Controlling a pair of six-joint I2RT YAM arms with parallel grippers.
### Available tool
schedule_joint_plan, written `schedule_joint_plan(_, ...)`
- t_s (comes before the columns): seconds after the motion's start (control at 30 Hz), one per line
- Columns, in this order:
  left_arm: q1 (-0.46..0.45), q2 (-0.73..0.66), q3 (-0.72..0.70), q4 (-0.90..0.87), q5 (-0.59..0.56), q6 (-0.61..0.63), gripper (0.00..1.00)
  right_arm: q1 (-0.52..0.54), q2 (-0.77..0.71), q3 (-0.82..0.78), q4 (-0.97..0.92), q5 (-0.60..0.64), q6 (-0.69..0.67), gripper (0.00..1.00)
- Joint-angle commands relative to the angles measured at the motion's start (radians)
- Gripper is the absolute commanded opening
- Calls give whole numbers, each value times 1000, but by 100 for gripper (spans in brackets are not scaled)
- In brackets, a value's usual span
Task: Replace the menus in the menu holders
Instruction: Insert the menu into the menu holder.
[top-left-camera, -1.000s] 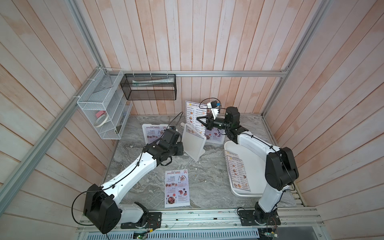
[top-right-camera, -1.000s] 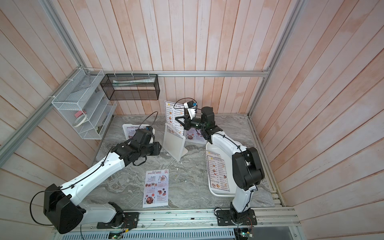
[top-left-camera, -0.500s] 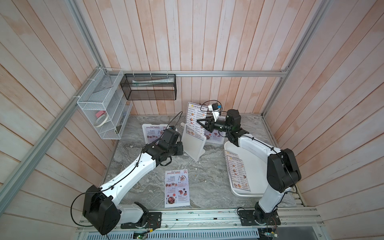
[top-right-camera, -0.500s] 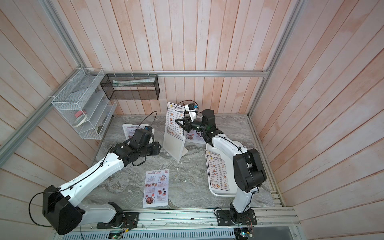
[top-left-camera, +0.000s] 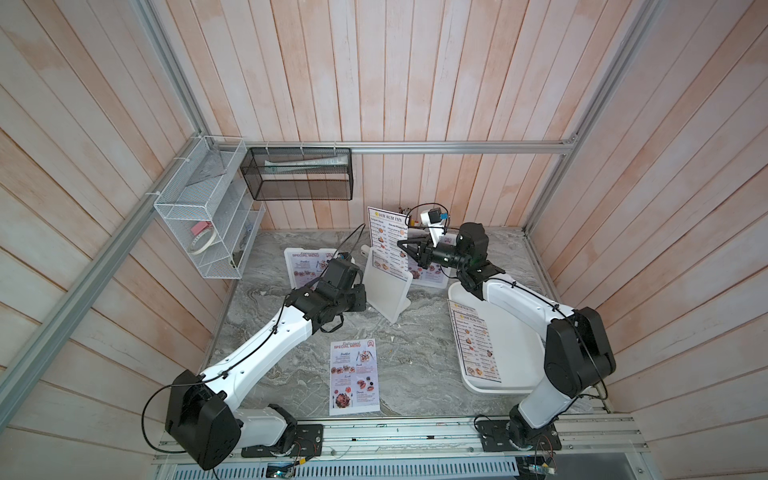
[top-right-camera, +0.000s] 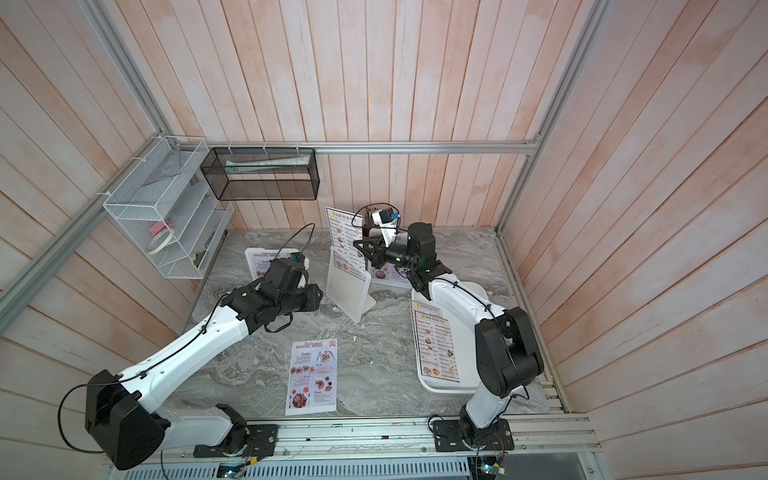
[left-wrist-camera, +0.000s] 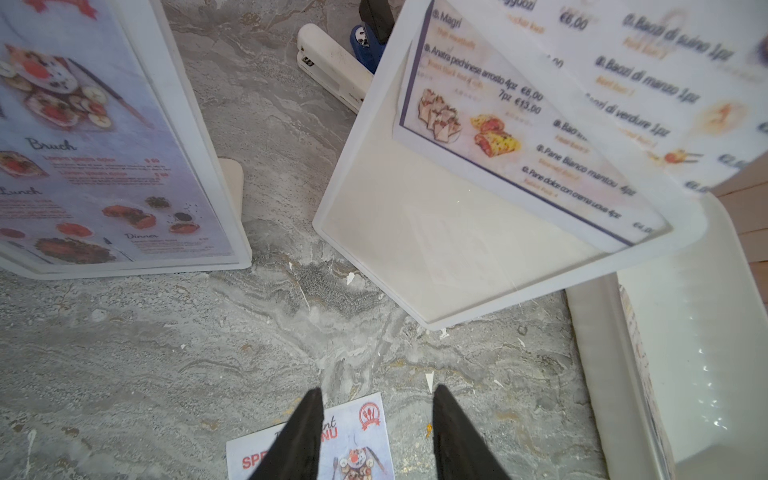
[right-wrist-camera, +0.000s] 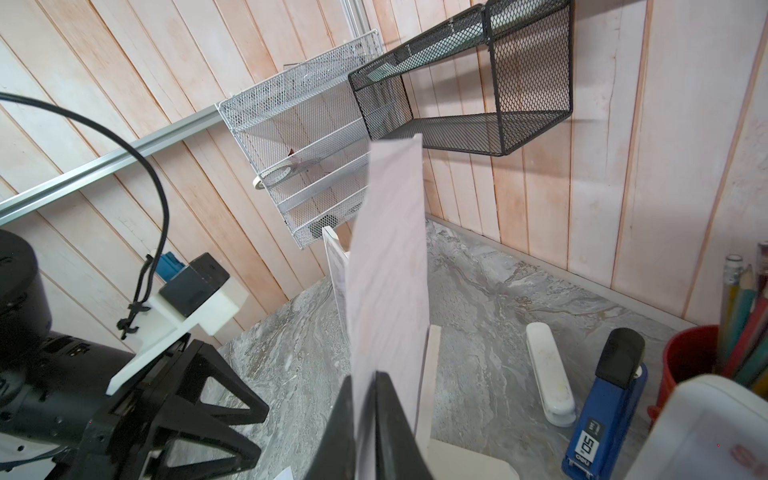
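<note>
The right tool (right-wrist-camera: 368, 380) is pressed together on the side edge of a DIM SUM INN menu (top-left-camera: 384, 243), pinching the sheet between its fingers. The sheet stands upright, its lower part inside the middle menu holder (top-left-camera: 388, 299) and its headed upper part sticking out above the frame. In the left wrist view the lower half of that holder shows bare white. The left tool (left-wrist-camera: 378, 388) has its fingers spread with nothing between them and hovers above the grey marble counter (top-left-camera: 415, 353), just beside the same holder. A SPECIAL MENU sheet (top-left-camera: 354, 376) lies flat on the counter nearer the arm bases. A second menu holder (left-wrist-camera: 185, 116) towards the left wall carries a SPECIAL MENU, and a third menu holder (top-left-camera: 432, 279) stands behind the right arm, partly hidden. Stacked DIM SUM INN sheets (top-left-camera: 476, 349) lie in the white tray (top-left-camera: 519, 376) on the right. A white stapler (right-wrist-camera: 548, 374), a blue stapler (right-wrist-camera: 602, 409) and a red pencil cup (right-wrist-camera: 685, 361) sit near the back wall.
</note>
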Motion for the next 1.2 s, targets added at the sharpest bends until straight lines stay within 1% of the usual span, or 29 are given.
schedule_joint_plan(0.0, 3, -12, -13, 12, -13, -3, 46, 6, -31, -20, -11, 28, -12, 9)
schedule_joint_plan(0.23, 2, -9, -12, 19, -13, -8, 46, 6, -81, -93, 44, 60, 5, 8)
schedule_joint_plan(0.47, 3, -9, -11, 19, -13, -8, 46, 10, -101, -139, 75, 54, 33, 9)
schedule_joint_plan(0.67, 3, -15, -15, 20, -14, -8, 46, 23, -116, -169, 68, 66, 31, 11)
schedule_joint_plan(0.83, 2, -15, -15, 21, -14, -9, 46, 38, -128, -174, 21, 72, 12, 14)
schedule_joint_plan(1.0, 2, -20, -15, 21, -20, -11, 46, 45, -169, -206, -11, 81, -3, 19)
schedule_joint_plan(1.17, 5, -22, -12, 23, -17, -14, 46, 39, -200, -190, -68, 121, -54, 25)
